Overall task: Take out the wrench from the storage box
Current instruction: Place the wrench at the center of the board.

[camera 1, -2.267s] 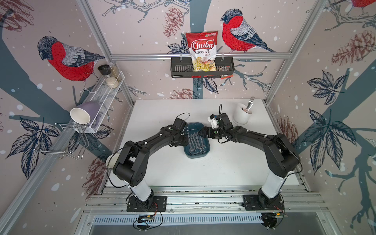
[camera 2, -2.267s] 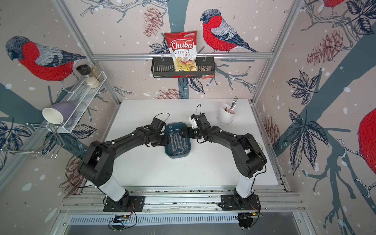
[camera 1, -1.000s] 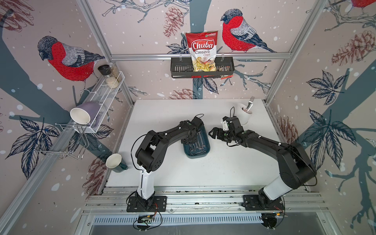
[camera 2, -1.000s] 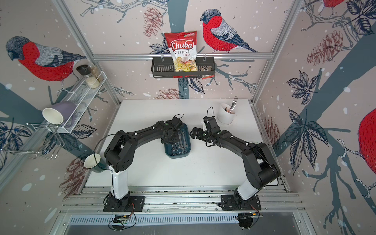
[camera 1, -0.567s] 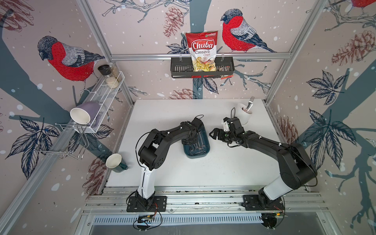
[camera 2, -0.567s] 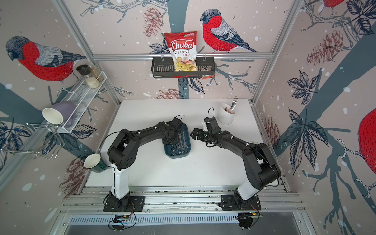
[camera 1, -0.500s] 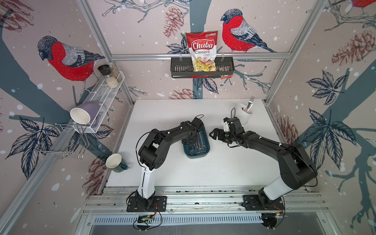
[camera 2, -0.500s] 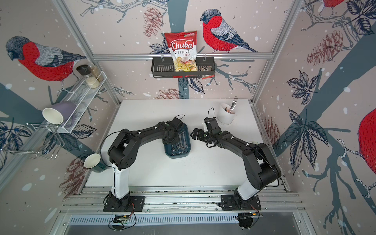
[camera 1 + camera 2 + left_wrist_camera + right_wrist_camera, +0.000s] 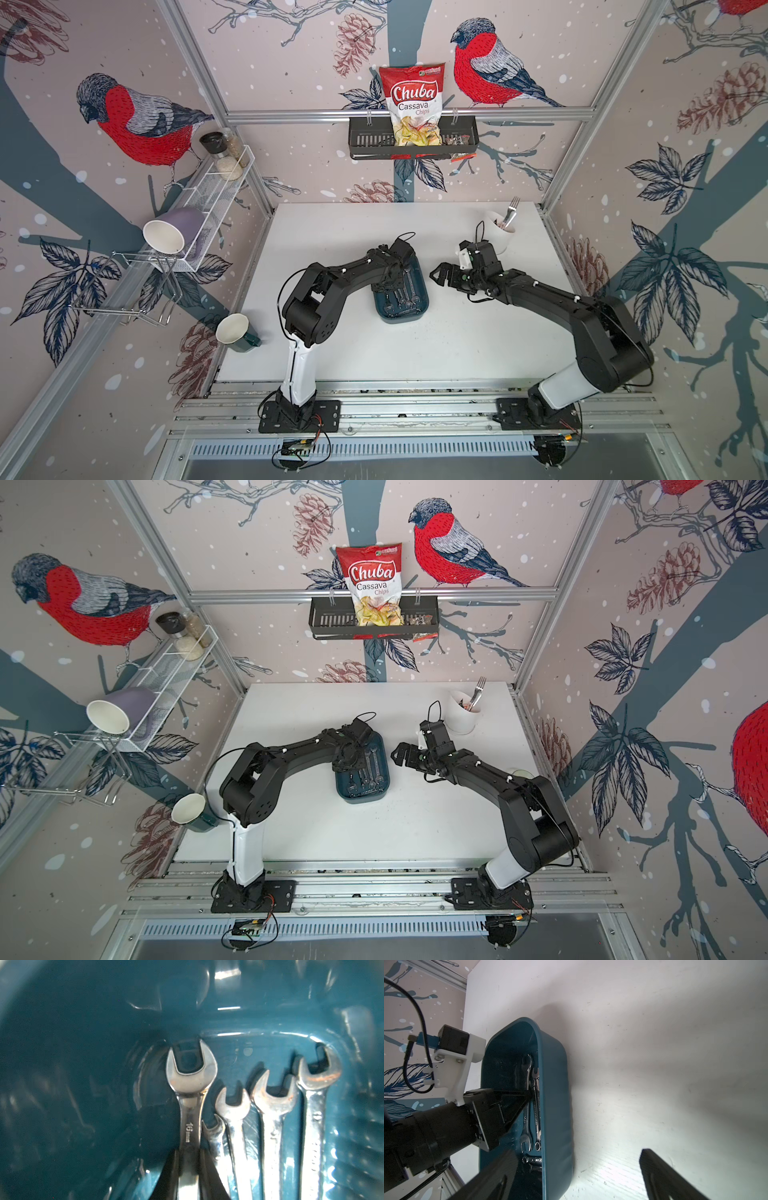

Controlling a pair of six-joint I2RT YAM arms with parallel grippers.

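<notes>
stage: grasp made, lift pending | left gripper: clamped on shank of wrench | wrench: lying inside storage box, beside other wrenches | right gripper: jaws spread, empty, just beside storage box | todo: raise wrench clear, set it outside storage box

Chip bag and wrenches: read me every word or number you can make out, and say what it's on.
"Chuba": chip bag, white script.
"Cassava Chips": same bag, below.
"16": wrench in the left end effector; print under it blurred.
Other wrenches: stampings too blurred.
Bag's corner logo: too small.
</notes>
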